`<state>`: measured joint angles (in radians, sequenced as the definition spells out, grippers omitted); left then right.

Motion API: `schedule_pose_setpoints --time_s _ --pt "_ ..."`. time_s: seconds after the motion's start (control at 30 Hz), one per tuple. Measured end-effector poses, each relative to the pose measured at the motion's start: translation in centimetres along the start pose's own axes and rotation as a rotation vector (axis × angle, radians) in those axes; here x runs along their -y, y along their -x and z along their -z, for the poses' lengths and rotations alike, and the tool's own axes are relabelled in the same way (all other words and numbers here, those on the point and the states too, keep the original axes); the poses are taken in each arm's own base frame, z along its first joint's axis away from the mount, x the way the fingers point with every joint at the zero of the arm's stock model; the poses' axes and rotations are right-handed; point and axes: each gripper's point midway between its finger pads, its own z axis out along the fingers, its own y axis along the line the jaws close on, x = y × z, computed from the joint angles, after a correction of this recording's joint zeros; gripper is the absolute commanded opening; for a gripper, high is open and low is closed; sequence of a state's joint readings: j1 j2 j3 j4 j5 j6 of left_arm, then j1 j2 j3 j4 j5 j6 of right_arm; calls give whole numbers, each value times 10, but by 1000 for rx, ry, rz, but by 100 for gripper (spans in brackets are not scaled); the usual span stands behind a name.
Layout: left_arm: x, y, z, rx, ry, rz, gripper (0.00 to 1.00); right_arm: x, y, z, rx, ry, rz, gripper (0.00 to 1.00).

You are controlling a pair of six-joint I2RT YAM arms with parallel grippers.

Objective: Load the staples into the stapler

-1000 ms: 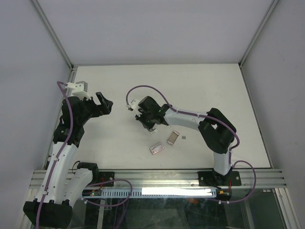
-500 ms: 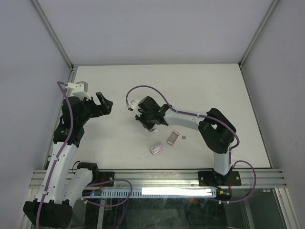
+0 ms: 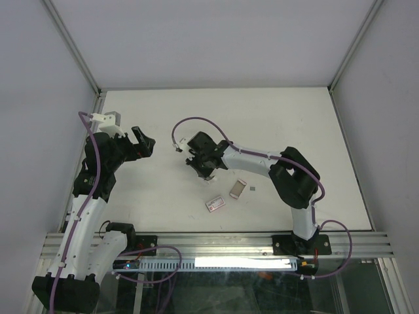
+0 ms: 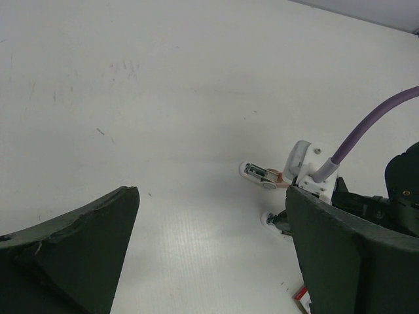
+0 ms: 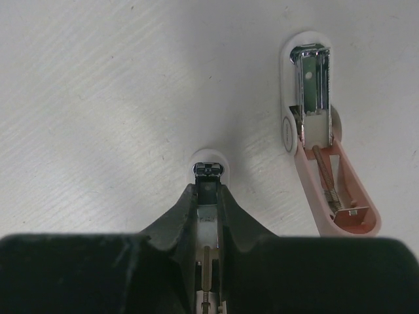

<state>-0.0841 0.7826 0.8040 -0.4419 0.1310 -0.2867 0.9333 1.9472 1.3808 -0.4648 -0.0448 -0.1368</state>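
Note:
The pale pink and white stapler lies opened out on the table. My right gripper (image 5: 208,190) is shut on a second stapler beside it, whose metal channel shows between the fingers. The first stapler's pink lid half (image 5: 319,163) lies flat just to the right, with its spring showing. In the top view my right gripper (image 3: 204,169) covers the stapler. The staples (image 3: 253,190) are a tiny grey strip on the table, right of that gripper. My left gripper (image 3: 143,142) is open and empty at the far left. Its wrist view shows the stapler (image 4: 262,176) ahead between its jaws.
A grey-brown sleeve (image 3: 237,188) and a flat red-and-white box (image 3: 215,204) lie near the front, below my right gripper. A corner of the box (image 4: 300,293) shows in the left wrist view. A purple cable (image 3: 196,124) loops above the right wrist.
My right arm has shifted slightly to the left with the second stapler in its jaws. The left arm has not moved.

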Motion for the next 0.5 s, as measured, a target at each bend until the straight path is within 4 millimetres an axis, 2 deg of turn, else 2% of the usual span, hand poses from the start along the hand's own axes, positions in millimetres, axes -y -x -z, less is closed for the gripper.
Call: schedule_pose_setpoints --time_s 0.2,0.5 --pt "0 0 0 1 0 0 99 0 -4 3 -24 1 -5 6" --pt "0 1 1 5 -2 -1 99 -2 -5 5 -37 7 -11 32"
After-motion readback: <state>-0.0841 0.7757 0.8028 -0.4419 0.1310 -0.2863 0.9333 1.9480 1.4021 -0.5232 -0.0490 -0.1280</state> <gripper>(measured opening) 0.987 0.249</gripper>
